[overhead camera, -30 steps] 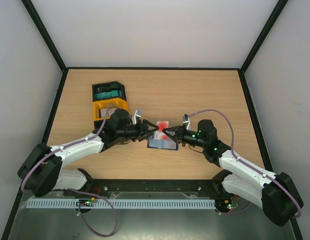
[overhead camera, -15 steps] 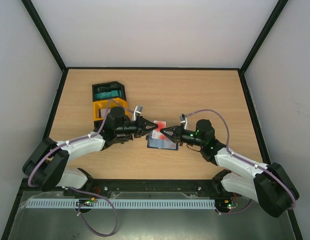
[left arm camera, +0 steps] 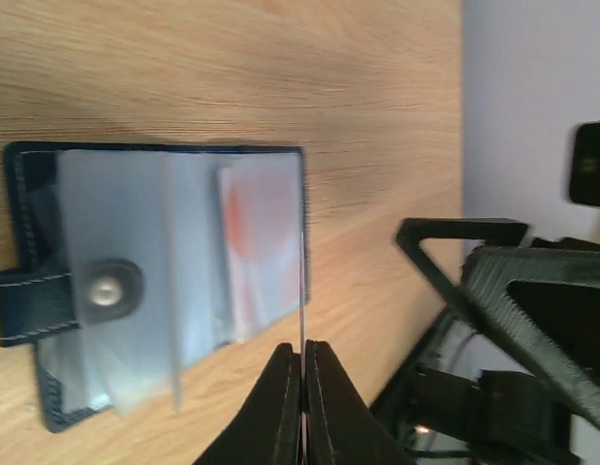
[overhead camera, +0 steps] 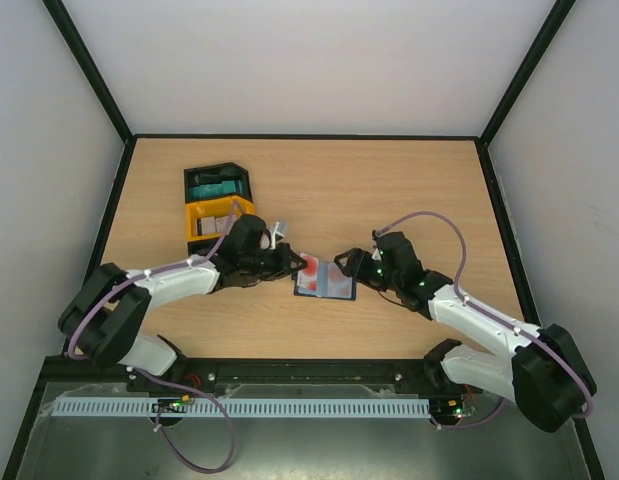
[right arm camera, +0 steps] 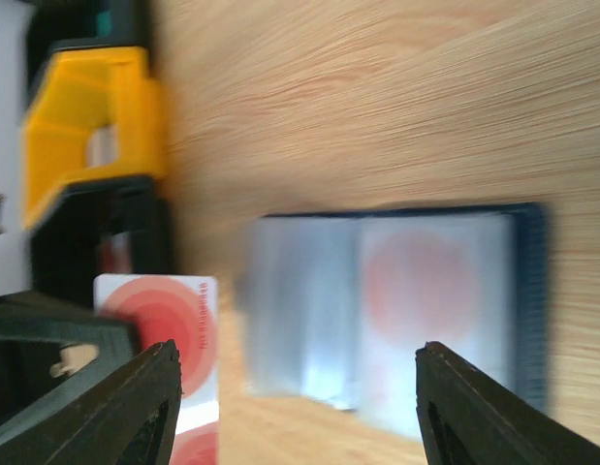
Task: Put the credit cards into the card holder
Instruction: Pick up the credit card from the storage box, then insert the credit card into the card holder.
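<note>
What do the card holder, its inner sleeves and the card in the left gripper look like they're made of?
Card holder: matte navy leather or faux leather, with pale stitching on the tab; which one is unclear.
Sleeves: translucent, glossy soft plastic; red print shows through.
Snap: shiny metal.
Held card, in the left gripper: thin, probably plastic, printed red and white.

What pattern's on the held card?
Card: red rings on white, best in right wrist view.

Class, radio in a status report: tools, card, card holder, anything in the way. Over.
Left tool shut on red-and-white card, by card holder edge. Right tool open, empty. Holder lies open, second card sleeved. Yellow tray aside, not blocking.
</note>
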`<state>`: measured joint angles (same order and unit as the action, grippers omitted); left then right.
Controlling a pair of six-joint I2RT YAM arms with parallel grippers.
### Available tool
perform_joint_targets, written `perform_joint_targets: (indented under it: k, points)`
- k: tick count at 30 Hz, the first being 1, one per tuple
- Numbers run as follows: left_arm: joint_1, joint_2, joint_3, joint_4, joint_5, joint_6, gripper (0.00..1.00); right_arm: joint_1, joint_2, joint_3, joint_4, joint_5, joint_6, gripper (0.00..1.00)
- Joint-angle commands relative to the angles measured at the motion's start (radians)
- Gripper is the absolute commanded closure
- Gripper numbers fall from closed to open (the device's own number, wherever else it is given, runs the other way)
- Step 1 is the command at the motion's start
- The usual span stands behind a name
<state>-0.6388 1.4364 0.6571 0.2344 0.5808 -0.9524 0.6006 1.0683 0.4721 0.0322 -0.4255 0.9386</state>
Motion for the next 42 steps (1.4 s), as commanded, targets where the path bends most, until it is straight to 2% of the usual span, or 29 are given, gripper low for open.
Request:
perform_joint_targets:
  k: [1,5,11,16,18,27,33,39,42]
  points:
    - [-0.045,0.077,0.056,-0.090,-0.129,0.110,0.97,0.013,0.017,0.060,-0.285,0.319,-0.123,0.35]
    - [-0.087,0.154,0.085,-0.073,-0.210,0.088,0.97,0.041,0.076,0.081,-0.332,0.392,-0.147,0.35]
    - [-0.090,0.218,0.113,-0.042,-0.260,0.095,0.97,0.114,0.263,0.142,-0.303,0.352,-0.186,0.41]
    - [-0.089,0.252,0.133,-0.016,-0.240,0.088,0.97,0.125,0.355,0.177,-0.301,0.360,-0.172,0.54]
    - [-0.089,0.254,0.128,0.001,-0.233,0.078,0.97,0.127,0.365,0.179,-0.314,0.373,-0.160,0.60]
    - [-0.087,0.277,0.114,0.081,-0.187,0.051,0.98,0.128,0.366,0.159,-0.324,0.391,-0.132,0.70]
    - [-0.085,0.275,0.097,0.107,-0.197,0.029,0.97,0.129,0.365,0.143,-0.304,0.380,-0.115,0.71]
    - [-0.088,0.307,0.032,0.198,-0.207,-0.074,0.97,0.129,0.366,0.134,-0.286,0.369,-0.103,0.71]
    - [-0.088,0.327,0.028,0.215,-0.198,-0.079,0.98,0.129,0.363,0.130,-0.282,0.368,-0.101,0.71]
